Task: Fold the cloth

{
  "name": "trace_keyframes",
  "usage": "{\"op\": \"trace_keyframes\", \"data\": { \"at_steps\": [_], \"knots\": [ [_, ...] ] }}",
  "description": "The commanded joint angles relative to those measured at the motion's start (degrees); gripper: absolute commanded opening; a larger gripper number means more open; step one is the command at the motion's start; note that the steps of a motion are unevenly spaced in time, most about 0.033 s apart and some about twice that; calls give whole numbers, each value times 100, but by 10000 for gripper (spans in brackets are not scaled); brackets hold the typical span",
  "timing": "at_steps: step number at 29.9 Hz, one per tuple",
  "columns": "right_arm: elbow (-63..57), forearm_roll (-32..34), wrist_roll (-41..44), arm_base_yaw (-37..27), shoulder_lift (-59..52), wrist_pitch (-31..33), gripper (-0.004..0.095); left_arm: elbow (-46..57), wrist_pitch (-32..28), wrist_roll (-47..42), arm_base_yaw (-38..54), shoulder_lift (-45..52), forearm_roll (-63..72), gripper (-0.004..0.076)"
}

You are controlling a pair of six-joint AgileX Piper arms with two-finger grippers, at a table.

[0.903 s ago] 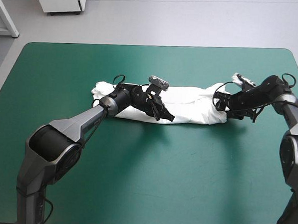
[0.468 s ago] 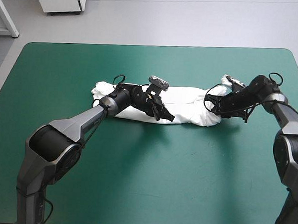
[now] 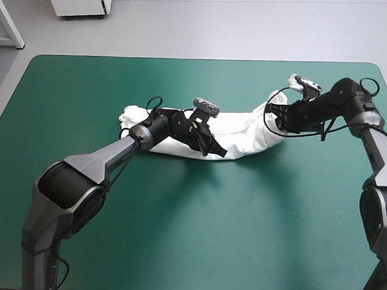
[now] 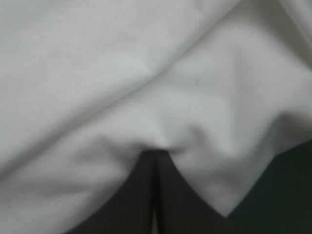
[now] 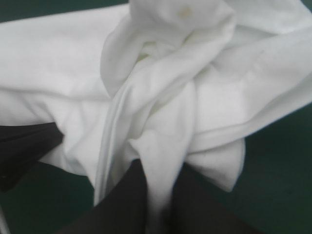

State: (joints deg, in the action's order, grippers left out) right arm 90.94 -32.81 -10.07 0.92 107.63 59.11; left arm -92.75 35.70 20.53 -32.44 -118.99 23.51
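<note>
Lift the end of the T-shirt (image 3: 243, 132) toward the left edge of the tabletop (image 3: 176, 235), right gripper (image 3: 273, 117) clenched on it. Pin the middle with the left gripper (image 3: 217, 149), pinching cloth too.

The right pincer (image 3: 273, 115), gripping the T-shirt (image 3: 241, 130), has moved toward the far edge of the table (image 3: 176, 235).

No text, label, brand, number or sign can be read in any view. The T-shirt (image 3: 243, 129) is plain white, and the teal-green worktop (image 3: 176, 235) carries no markings.
</note>
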Motion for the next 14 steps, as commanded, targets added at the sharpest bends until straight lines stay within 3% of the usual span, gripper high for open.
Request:
{"op": "trace_keyframes", "data": {
  "at_steps": [1, 6, 14],
  "knots": [
    [423, -480, -98, 5, -427, 144, -11, -136, -89, -49, -21, 272, 125, -9],
    [578, -1019, -248, 123, -427, 282, -11, -136, -100, -49, -21, 272, 125, -9],
    [902, -1131, -406, 804, -427, 294, -11, -136, -100, -49, -21, 272, 125, -9]
  ]
}}
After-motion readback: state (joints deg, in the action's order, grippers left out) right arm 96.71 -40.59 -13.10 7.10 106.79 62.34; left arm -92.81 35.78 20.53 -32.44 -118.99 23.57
